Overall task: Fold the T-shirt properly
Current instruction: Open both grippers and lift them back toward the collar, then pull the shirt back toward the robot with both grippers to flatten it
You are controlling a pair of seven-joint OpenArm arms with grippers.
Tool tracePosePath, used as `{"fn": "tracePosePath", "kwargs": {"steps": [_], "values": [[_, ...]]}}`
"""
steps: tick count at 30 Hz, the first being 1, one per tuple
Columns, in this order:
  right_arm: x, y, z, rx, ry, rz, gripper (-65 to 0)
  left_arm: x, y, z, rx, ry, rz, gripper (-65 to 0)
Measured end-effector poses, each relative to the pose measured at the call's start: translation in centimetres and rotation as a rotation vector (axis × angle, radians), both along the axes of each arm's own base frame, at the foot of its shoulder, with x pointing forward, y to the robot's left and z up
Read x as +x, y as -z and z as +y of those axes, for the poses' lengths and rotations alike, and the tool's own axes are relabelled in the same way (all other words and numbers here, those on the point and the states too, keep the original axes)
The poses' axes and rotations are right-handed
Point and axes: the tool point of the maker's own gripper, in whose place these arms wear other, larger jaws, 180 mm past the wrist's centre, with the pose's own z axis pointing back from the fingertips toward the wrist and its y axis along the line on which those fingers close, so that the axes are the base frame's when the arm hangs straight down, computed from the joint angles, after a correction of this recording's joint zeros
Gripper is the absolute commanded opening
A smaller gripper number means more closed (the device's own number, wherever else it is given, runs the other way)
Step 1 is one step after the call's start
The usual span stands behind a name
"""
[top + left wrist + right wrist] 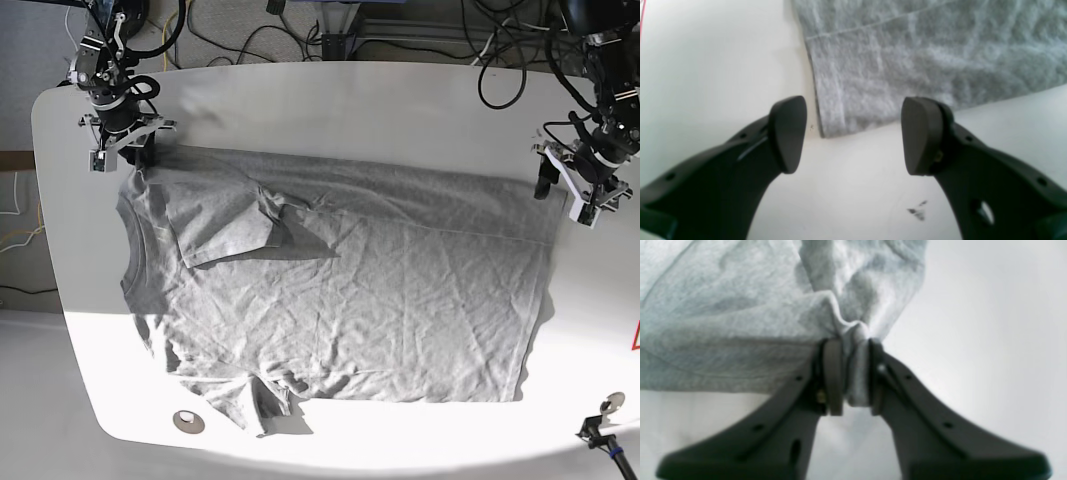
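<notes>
The grey T-shirt (350, 290) lies spread and wrinkled on the white table (330, 100), with one sleeve folded in over the chest. At the far left corner my right gripper (125, 160) has a bunch of the T-shirt (723, 323) pinched between its black fingers. Seen from the right wrist, that gripper (851, 373) is shut on the cloth. My left gripper (567, 195) hovers at the far right corner. Its jaws (853, 133) stand open well above the table, with a corner of the T-shirt (907, 60) lying just beyond and between the two fingertips, untouched.
Cables (300, 30) run along the table's far edge behind both arms. A round fitting (187, 421) sits in the table near the front left edge, and another (612, 402) lies off the front right. Small dark marks (917, 211) stain the table under the left gripper.
</notes>
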Motion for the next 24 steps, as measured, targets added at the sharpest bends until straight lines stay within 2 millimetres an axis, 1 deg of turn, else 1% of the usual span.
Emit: {"fn": "tracePosePath", "kwargs": {"steps": [2,7,11,15,19,20,21,22,24], "values": [[0.0,0.0,0.1,0.002,-0.005,0.001,-62.4,0.6,0.3,0.3,-0.021,-0.018,-0.003,-22.7],[0.0,0.1,0.1,0.002,-0.004,0.002,-62.4,1.1,2.1,1.4,-0.056,-0.067,0.04,-22.6],[0.4,0.0,0.1,0.004,-0.006,0.005,-62.5,2.0,2.4,1.8,-0.087,-0.092,0.038,-22.7],[0.4,0.0,0.1,0.004,-0.006,0.003,-62.5,1.7,3.9,2.4,-0.106,-0.121,0.081,-22.8],[0.4,0.0,0.1,0.005,-0.005,0.003,-62.9,1.6,4.5,2.4,-0.129,-0.131,0.088,-23.1],[0.4,0.0,0.1,0.004,-0.006,0.003,-62.9,1.6,4.7,2.3,-0.139,-0.134,0.085,-24.2],[0.4,0.0,0.1,0.005,-0.005,0.003,-63.0,1.6,4.9,2.0,-0.152,-0.129,0.087,-27.6],[0.4,0.0,0.1,0.005,-0.005,0.003,-63.0,1.7,5.1,1.8,-0.157,-0.116,0.087,-32.8],[0.4,0.0,0.1,0.005,-0.005,0.003,-63.0,2.0,5.4,1.1,-0.172,-0.103,0.086,-46.1]]}}
